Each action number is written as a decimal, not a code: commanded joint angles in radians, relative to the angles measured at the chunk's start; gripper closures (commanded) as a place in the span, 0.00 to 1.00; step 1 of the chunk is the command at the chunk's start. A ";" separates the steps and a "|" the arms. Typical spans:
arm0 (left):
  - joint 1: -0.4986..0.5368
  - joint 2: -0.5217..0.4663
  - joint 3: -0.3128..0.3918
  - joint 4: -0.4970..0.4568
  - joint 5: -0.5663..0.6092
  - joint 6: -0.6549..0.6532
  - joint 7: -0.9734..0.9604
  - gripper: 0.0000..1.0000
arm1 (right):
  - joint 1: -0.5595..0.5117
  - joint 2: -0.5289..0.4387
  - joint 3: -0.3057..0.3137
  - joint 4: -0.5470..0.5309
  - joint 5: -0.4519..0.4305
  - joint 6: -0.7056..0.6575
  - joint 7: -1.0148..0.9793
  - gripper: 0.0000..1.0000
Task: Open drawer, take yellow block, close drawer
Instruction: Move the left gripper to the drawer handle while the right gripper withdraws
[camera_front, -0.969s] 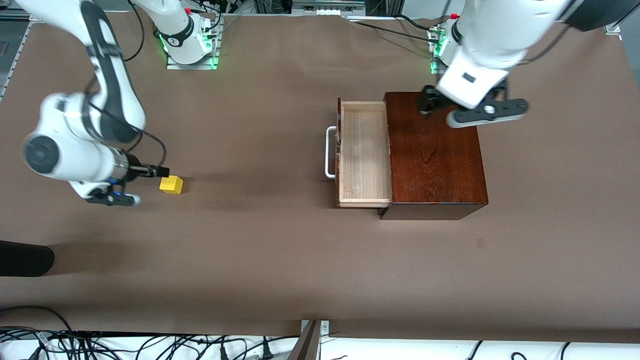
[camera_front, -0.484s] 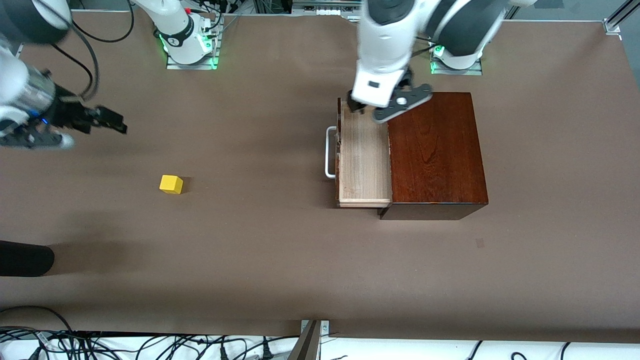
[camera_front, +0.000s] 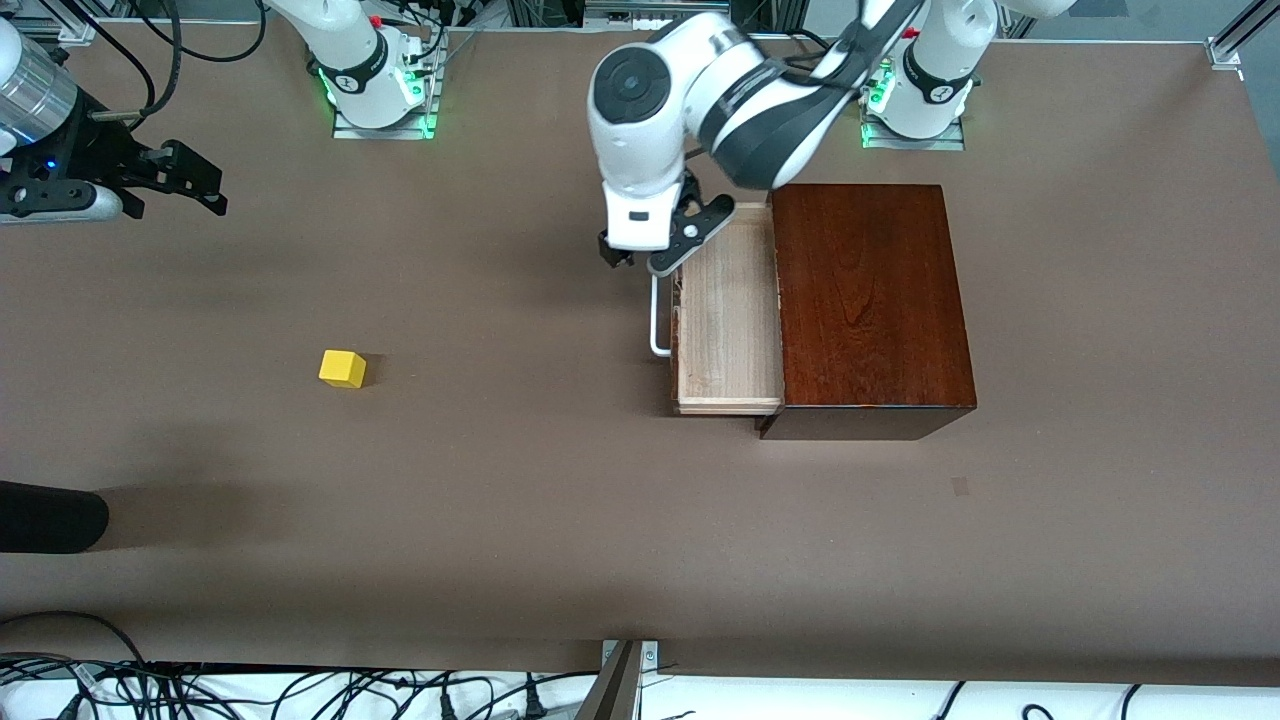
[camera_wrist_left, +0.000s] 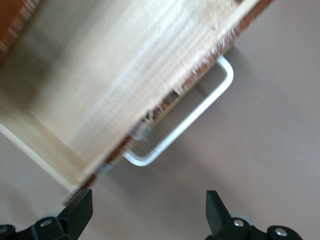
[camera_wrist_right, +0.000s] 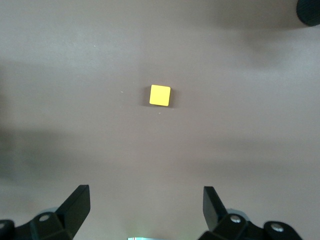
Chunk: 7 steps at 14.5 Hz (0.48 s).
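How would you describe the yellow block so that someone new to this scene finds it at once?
Start from the dark red-brown wooden box with its pale drawer pulled out. From the drawer's white loop handle, look along the brown table toward the right arm's end. The yellow block sits there alone, a small bright cube, the only yellow thing.

One wooden box (camera_front: 872, 300) sits on the one brown tabletop (camera_front: 520, 500), toward the left arm's end. It has one drawer (camera_front: 728, 310), pulled out, with one white loop handle (camera_front: 656, 320) on its front. One yellow block (camera_front: 342, 368) lies on the tabletop toward the right arm's end, well apart from the box. Two arms are present, each with one gripper: the left gripper (camera_front: 640, 258) over the handle and the right gripper (camera_front: 190, 180) over bare tabletop. Each gripper has two fingers, four in all, spread apart.
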<state>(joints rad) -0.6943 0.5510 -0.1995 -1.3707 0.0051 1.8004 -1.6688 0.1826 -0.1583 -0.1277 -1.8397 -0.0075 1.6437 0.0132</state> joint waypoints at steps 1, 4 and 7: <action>-0.025 0.087 0.008 0.093 -0.022 0.035 -0.089 0.20 | -0.008 -0.009 0.008 0.000 -0.011 -0.015 -0.021 0.00; -0.027 0.118 0.003 0.093 -0.022 0.060 -0.092 0.88 | -0.008 0.005 0.011 0.020 -0.008 -0.024 -0.021 0.00; -0.037 0.154 0.005 0.093 -0.020 0.091 -0.110 1.00 | -0.011 0.014 0.016 0.028 -0.011 -0.025 -0.022 0.00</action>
<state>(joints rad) -0.7186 0.6644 -0.1997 -1.3182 0.0051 1.8731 -1.7487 0.1826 -0.1543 -0.1248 -1.8353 -0.0084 1.6400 0.0063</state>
